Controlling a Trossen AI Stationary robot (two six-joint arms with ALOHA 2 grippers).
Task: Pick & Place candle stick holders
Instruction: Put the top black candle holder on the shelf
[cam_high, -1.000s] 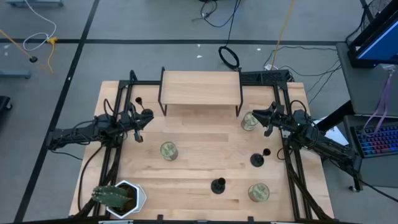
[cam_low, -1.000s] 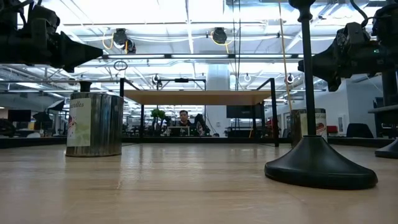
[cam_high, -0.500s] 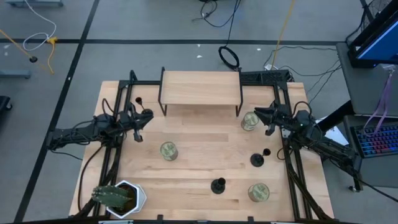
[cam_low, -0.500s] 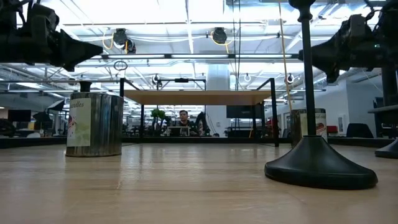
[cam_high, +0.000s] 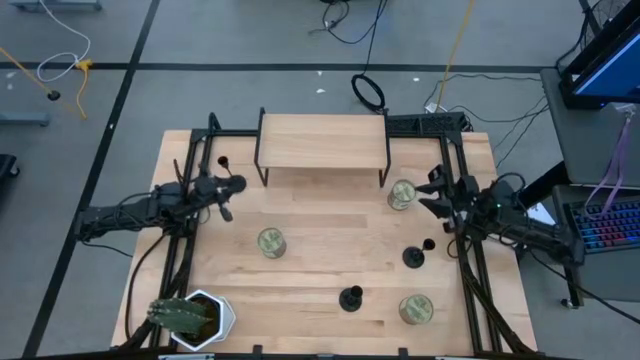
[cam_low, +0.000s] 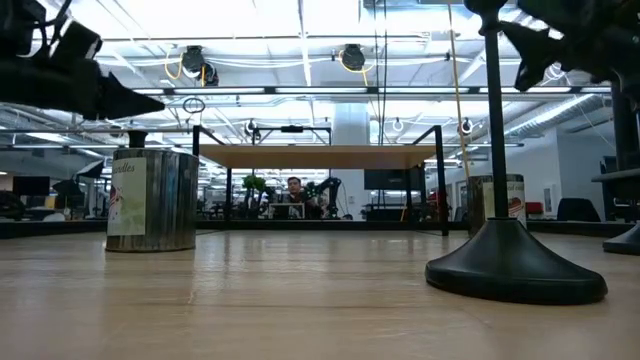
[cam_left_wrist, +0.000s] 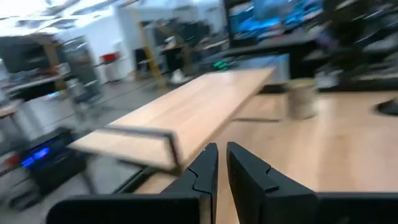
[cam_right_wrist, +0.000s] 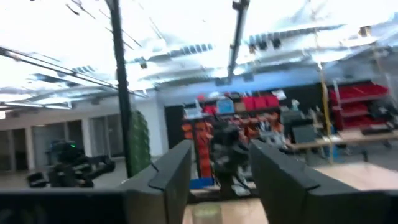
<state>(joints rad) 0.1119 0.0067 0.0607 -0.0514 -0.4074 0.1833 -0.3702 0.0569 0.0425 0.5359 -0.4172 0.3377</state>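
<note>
Three black candle stick holders stand upright on their round bases on the wooden table: one near the front middle (cam_high: 351, 297), large in the low view (cam_low: 515, 265); one at the right (cam_high: 413, 256); a small one at the far left (cam_high: 222, 160). My left gripper (cam_high: 232, 186) hovers over the table's left side with its fingers together and empty (cam_left_wrist: 221, 163). My right gripper (cam_high: 428, 190) hovers at the right by a can, open and empty (cam_right_wrist: 221, 168), tipped up toward the ceiling. It shows at the low view's top right (cam_low: 535, 35).
Three greenish-gold cans stand on the table: left of centre (cam_high: 270, 241), at the right by my right gripper (cam_high: 402, 194), and at the front right (cam_high: 415, 309). A wooden shelf on black legs (cam_high: 322, 142) stands at the back. A potted plant (cam_high: 190, 318) sits at the front left corner.
My right gripper has drawn back toward the table's right edge, risen and tipped upward. My left gripper has turned about its wrist and dipped a little. Nothing on the table has moved.
</note>
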